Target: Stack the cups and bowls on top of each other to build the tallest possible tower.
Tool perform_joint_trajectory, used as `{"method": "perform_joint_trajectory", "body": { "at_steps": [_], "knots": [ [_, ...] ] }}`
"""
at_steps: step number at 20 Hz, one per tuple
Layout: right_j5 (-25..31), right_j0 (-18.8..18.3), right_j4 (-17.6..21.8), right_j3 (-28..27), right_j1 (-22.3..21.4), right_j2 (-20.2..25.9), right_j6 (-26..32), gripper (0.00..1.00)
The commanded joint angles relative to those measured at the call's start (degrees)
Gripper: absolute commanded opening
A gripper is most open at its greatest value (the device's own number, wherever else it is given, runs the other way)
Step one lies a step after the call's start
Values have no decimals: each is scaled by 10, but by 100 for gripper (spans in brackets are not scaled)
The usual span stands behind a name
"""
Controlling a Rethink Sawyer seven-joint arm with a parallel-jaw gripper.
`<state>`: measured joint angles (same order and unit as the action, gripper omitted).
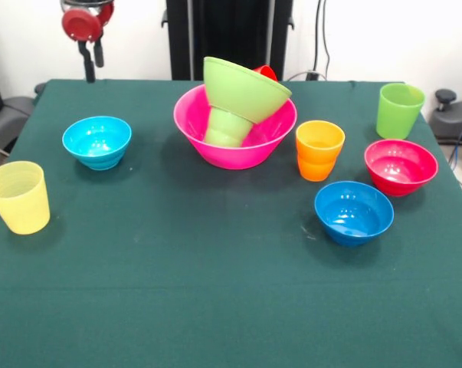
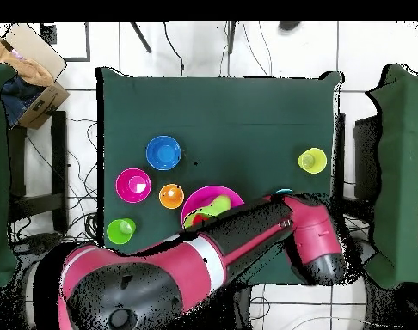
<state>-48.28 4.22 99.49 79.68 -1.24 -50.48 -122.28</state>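
The arm hangs drawn back above the far left corner of the table [image 1: 215, 307] as the front view shows it, and its gripper [image 1: 92, 61] holds nothing. Its two dark fingers hang close together, but whether they are pressed shut or slightly parted cannot be told.

The tower [image 1: 238, 115] stands near the middle of the far edge and has slumped. The large pink bowl [image 1: 234, 149] sits upright on the cloth; inside it a small green cup [image 1: 228, 126] stands mouth down, and the lime green bowl [image 1: 246, 90] on top of it tilts sharply, leaning on the pink rim. Only a sliver of the red cup [image 1: 266, 72] shows behind the tilted bowl.

The rest lie loose. The light blue bowl [image 1: 97, 142] is toward the left edge, the yellow cup [image 1: 18, 197] at the left edge nearer the front. The orange cup [image 1: 319, 149] stands just right of the pink bowl, the tall lime green cup [image 1: 400, 110] at the far right corner, the magenta bowl [image 1: 400, 165] by the right edge, and the dark blue bowl [image 1: 353, 211] in front of it.

The stacking step looks stalled partway. The next move probably calls for righting or lifting off the tilted green bowl before adding anything, since more weight on that lean would likely tip it out.
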Motion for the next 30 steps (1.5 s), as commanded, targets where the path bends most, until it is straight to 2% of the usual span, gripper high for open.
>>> {"method": "perform_joint_trajectory", "body": {
  "at_steps": [1, 8, 15, 19, 22, 30],
  "knots": [
    [-24, 17, 38, -138, 60, 47, -218, 100],
    [-33, 17, 50, -156, 63, 43, -230, 100],
    [-17, 20, 47, -147, 56, 52, -213, 100],
    [4, 7, 31, -132, 48, 72, -156, 100],
    [29, -9, 0, -114, 41, 102, -105, 100],
    [74, -19, -53, -92, 43, 129, -43, 100]
  ]
}}
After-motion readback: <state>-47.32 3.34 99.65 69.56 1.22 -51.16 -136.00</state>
